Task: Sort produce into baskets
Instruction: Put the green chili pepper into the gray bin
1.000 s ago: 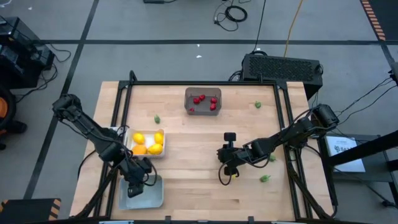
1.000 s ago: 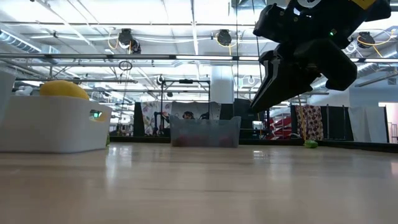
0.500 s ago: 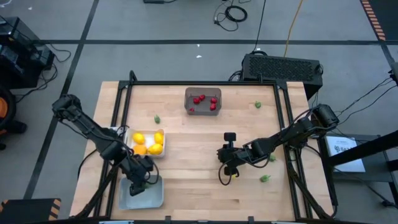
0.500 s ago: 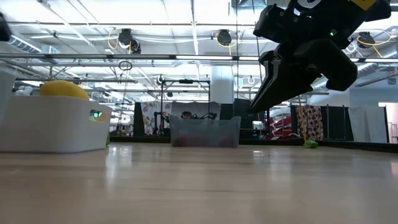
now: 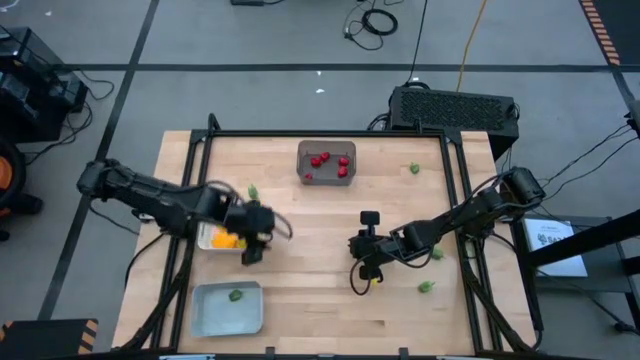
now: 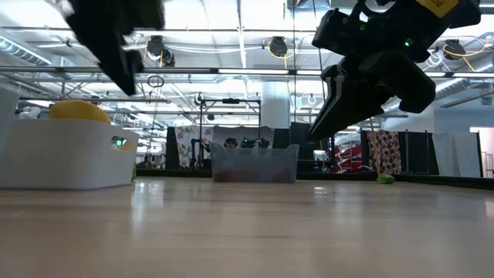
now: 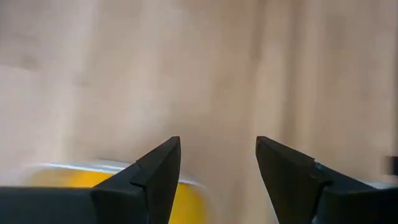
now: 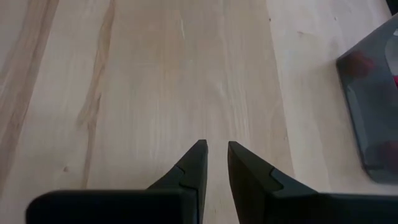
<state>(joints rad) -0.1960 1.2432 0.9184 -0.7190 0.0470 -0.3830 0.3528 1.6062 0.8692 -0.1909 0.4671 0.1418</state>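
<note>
1. The left gripper (image 5: 252, 243) hangs over the right edge of the white rectangular plastic tray (image 5: 207, 238). Its two dark fingers (image 7: 163, 167) stand apart with only bare wood between them; it holds nothing.
2. Directly under and behind that gripper, the white tray holds yellow-orange lemon-like rounds (image 5: 225, 240); the left wrist view catches a blurred yellow patch beside one finger.
3. Nearer the table's front edge than the left gripper lies the light grey-blue shallow rectangular tray (image 5: 226, 310), with one small green piece (image 5: 236, 295) inside it.
4. Just beyond the left gripper, toward the far edge, a small green piece (image 5: 254, 190) lies on the light wooden table (image 5: 300, 280).
5. The right gripper (image 5: 362, 277) hovers above bare wood near mid-table, its fingers nearly together with a thin gap, gripping nothing.
6. Farther out from the right gripper sits the dark grey translucent rectangular bin (image 5: 326, 163), holding tiny red berry-like pieces (image 5: 320, 159).
7. Behind the right gripper, along its arm's side, lie a green piece (image 5: 427, 287) and another far off near the table's corner (image 5: 414, 169).
8. No brand, label or writing can be read.
</note>
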